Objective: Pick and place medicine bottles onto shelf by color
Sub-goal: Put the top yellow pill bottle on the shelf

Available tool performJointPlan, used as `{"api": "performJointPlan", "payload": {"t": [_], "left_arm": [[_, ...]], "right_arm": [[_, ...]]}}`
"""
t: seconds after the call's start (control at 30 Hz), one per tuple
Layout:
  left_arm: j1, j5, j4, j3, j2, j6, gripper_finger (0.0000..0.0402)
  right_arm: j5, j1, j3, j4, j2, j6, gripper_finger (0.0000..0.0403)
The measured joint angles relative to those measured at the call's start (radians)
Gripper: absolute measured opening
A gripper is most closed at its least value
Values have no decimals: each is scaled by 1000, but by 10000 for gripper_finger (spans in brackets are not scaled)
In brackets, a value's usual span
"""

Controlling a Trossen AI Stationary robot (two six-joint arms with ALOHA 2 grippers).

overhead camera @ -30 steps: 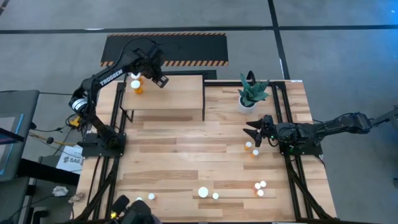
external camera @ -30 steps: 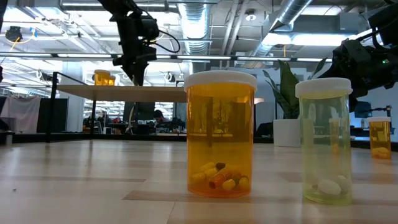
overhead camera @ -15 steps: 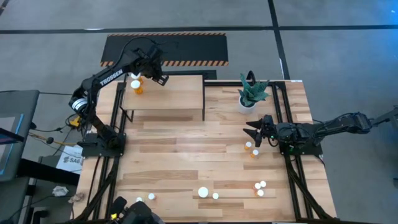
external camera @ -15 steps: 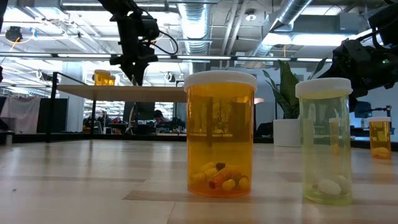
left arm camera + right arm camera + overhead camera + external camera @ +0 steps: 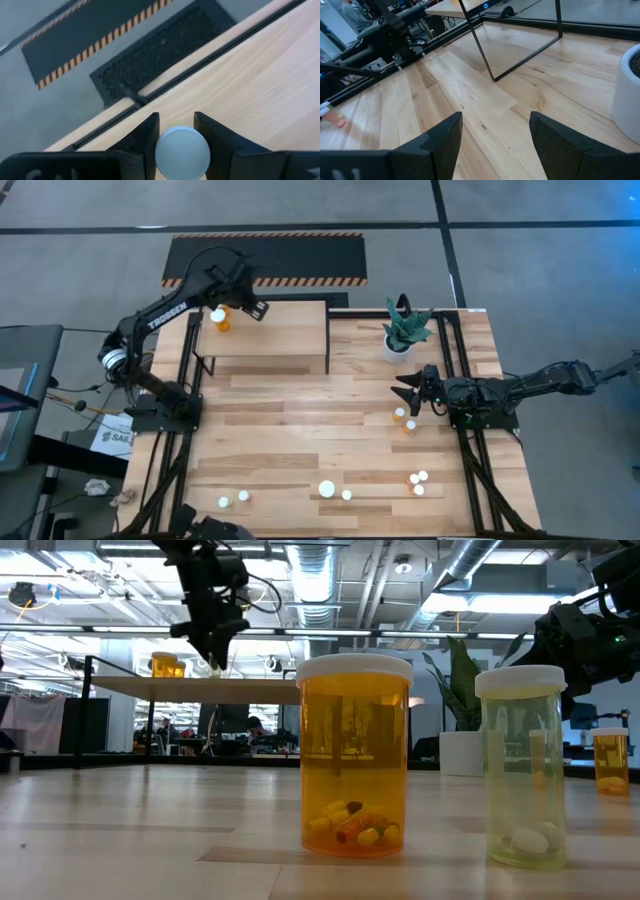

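The shelf stands at the table's far left. An orange medicine bottle with a white cap stands on its far left corner, also in the low view. Just right of it my left gripper hangs over the shelf top, shut on a white-capped bottle whose body is hidden under the cap. My right gripper waits open and low at the table's right. Several more bottles stand on the table, among them an orange one and a yellowish one. My left gripper pinches the bottle's round white cap by its sides between the two fingers. The fingers slant down toward the shelf's far edge. The cap's top faces up. The gripper hides the body and base, so I cannot tell whether the bottle touches the shelf.
A white pot with a green plant stands far right, close to my right gripper. Two small bottles stand just in front of that gripper, others along the near edge. A black mat with orange stripes lies beyond the shelf.
My left gripper has gone a little toward the table's left edge and slightly up over the shelf, rolling a bit, nearer the orange bottle that stands there. It has stayed shut on its bottle. The standing bottle has not moved.
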Motion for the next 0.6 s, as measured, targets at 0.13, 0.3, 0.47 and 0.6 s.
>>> {"api": "performJointPlan", "payload": {"t": [0.13, 0.3, 0.47, 0.6], "left_arm": [[8, 16, 14, -8, -11, 8, 103], [21, 48, 15, -8, -9, 37, 103], [21, 54, 40, -31, -9, 37, 103], [21, 90, 53, -74, -7, 25, 103]], "right_arm": [[0, 0, 0, 0, 0, 0, 256], [0, 0, 0, 0, 0, 0, 256], [0, 0, 0, 0, 0, 0, 256], [0, 0, 0, 0, 0, 0, 256]]}}
